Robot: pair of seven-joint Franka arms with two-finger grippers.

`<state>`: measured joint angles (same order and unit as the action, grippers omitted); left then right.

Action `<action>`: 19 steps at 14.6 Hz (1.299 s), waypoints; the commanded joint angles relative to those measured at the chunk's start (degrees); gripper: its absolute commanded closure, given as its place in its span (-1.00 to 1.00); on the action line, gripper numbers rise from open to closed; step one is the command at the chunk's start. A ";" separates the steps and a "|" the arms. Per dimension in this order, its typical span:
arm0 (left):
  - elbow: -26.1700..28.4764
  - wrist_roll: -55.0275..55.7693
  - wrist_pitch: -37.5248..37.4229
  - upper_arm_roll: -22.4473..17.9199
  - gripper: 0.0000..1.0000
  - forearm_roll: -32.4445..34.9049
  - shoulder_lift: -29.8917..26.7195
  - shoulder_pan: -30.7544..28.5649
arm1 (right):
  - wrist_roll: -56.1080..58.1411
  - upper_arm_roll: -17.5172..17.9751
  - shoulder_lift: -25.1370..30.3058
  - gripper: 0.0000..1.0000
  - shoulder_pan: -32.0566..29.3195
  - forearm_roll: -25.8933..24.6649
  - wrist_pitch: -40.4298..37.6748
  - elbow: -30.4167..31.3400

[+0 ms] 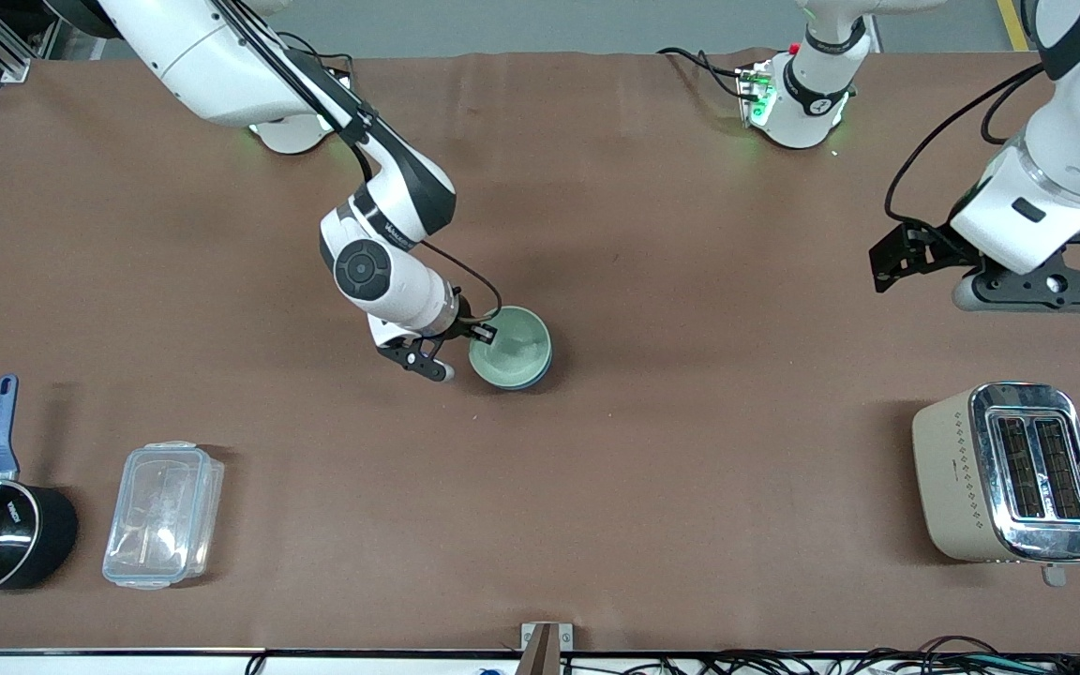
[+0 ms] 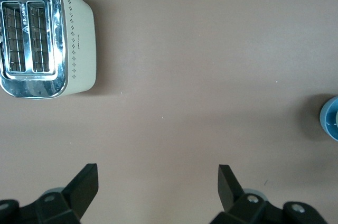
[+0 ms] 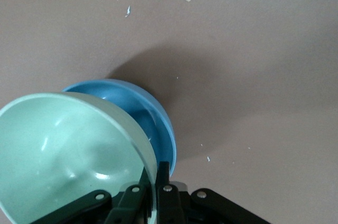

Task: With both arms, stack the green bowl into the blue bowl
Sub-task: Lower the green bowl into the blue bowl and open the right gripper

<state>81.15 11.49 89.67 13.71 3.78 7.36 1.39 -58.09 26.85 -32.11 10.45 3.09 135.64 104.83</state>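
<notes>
The green bowl (image 1: pixel 508 349) sits tilted in the blue bowl (image 1: pixel 532 373) near the middle of the bench (image 1: pixel 652 281), its rim pinched by the right end effector (image 1: pixel 479 332). In the right wrist view one finger (image 3: pixel 162 179) lies outside the green wall and the blue bowl (image 3: pixel 142 113) shows past it. The left end effector (image 2: pixel 158 182) waits released over bare bench, above the toaster (image 1: pixel 1009 473). A saucepan (image 1: pixel 1 530) and clear box (image 1: pixel 163 514) stand close together, toward the right arm's end.
</notes>
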 commanded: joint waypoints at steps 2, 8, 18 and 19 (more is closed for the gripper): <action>1.99 -0.94 -0.02 0.17 -1.00 -0.88 -1.82 -0.42 | -1.77 0.31 -0.58 0.97 0.10 -1.59 0.67 -0.06; 1.99 -0.94 -0.02 0.17 -1.00 -0.88 -1.73 -0.42 | -1.77 0.04 -1.38 0.97 -0.25 -2.65 2.34 -0.06; 1.82 -1.21 0.15 0.00 -1.00 -0.97 -1.82 -0.51 | -1.86 0.04 -2.35 0.09 -0.34 -3.18 3.40 0.02; 1.73 -1.21 0.15 0.00 -1.00 -0.97 -1.82 -0.51 | -1.86 0.04 -2.35 -0.12 -0.34 -3.18 3.40 0.02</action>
<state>82.22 11.41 89.71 13.75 3.78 6.84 1.33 -58.44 26.42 -34.31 10.59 1.05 138.61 104.83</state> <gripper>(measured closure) 0.000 0.753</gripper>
